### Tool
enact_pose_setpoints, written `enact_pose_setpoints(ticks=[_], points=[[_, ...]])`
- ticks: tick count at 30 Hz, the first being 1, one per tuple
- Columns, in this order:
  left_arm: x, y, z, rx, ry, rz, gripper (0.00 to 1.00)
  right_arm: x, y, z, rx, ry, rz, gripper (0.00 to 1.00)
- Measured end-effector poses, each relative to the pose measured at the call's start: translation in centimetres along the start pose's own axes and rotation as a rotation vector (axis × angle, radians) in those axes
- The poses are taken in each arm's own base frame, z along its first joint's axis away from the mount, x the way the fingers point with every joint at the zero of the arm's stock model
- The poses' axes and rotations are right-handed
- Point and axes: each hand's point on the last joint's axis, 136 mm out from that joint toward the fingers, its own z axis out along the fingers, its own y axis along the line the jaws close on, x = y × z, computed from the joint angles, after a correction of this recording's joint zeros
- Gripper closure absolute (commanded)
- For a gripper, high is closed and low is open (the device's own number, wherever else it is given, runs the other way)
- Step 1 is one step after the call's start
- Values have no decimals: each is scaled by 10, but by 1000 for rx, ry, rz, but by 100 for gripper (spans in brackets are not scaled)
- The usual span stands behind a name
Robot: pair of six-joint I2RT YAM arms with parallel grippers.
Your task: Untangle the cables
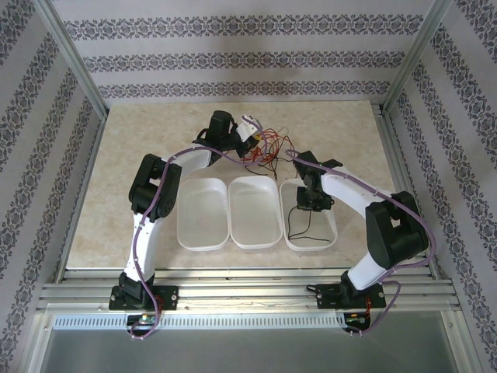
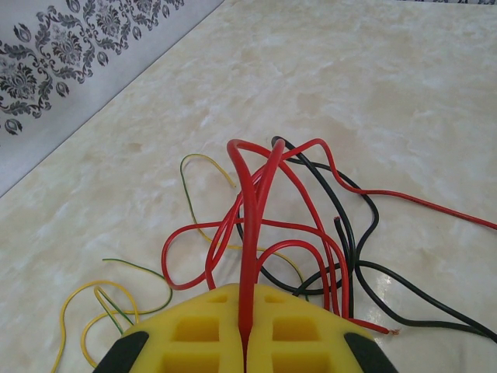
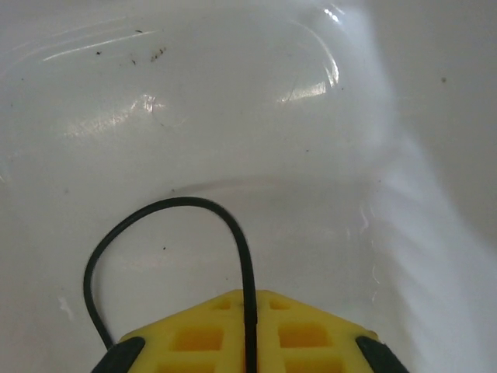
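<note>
Bolted at the near edge of the table [image 1: 132, 155], the two arm bases [image 1: 144, 295] are sitting side by side. Just beyond them, three white trays are lying in a row across the near middle of the surface: the left tray [image 1: 203, 219], the middle tray [image 1: 255, 216] and the right tray [image 1: 330, 237].

Over the far half of the right tray, the right gripper [image 1: 311, 203] is hanging with its jaws pinched together on a single black cable [image 1: 290, 227]. From between the yellow pads [image 3: 202, 334] the cable is arching out and curving back down on one side. It is drooping in a loose loop into that tray.

Farther back, past the trays and towards the far middle of the surface, the left gripper [image 1: 250, 141] is clamping a red cable [image 2: 252, 225], its jaws closed tight on it. Beyond its tips the other cables are lying in a tangle [image 1: 268, 151] on the surface. Red loops are crossing over black strands [image 2: 365, 225], and pale yellow strands [image 2: 78, 291] are curling off towards the left edge.
</note>
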Motion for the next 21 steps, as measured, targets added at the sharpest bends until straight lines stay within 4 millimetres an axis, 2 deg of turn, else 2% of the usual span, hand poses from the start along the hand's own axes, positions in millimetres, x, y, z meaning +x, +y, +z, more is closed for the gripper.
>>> enact_pose_setpoints(ticks=[2,6,13,21], points=[[0,0,0,0,0,0,95,-1,-1,-1,2,-5,-4,71],[0,0,0,-2,1,1,95,-3,-1,-13,-13,-35,-4,66],[-1,-4,2,0,3,5,95,-19,0,-62,-64,-158,-5,53],[-1,-4,3,-9,7,6,95,-39,-12,-114,-127,-295,41,49]])
